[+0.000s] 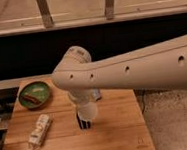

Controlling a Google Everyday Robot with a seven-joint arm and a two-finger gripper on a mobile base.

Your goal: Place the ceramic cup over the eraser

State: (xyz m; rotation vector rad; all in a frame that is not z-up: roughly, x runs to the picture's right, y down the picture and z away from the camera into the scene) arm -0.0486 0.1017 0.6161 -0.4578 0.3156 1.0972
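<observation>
Single camera view, looking down past the arm. A big cream robot arm (136, 67) reaches in from the right across a light wooden tabletop (113, 135), and its wrist turns down over the middle of the board. The gripper (85, 108) sits directly under that wrist, mostly masked by it. The claw is clenched and the small white ceramic cup (88, 113) hangs at its tip, so I take the cup as pinched from above. The cup is right over the small upright black eraser with white stripes (84, 123), whose lower part shows beneath the cup's edge. Cannot tell whether the cup already sleeves the eraser's top. A top grip makes sense, since the cup has to drop straight down as a cover, lined up with the block. Judgement: lowering step, late in the task, cup not yet on the wood. Well apart to the left are a round green bowl (35, 94) with something brown inside and a white-and-tan tube-shaped packet (39, 134) lying flat, both outside the descent path. Risk: an off-centre rim could tip the narrow block.
</observation>
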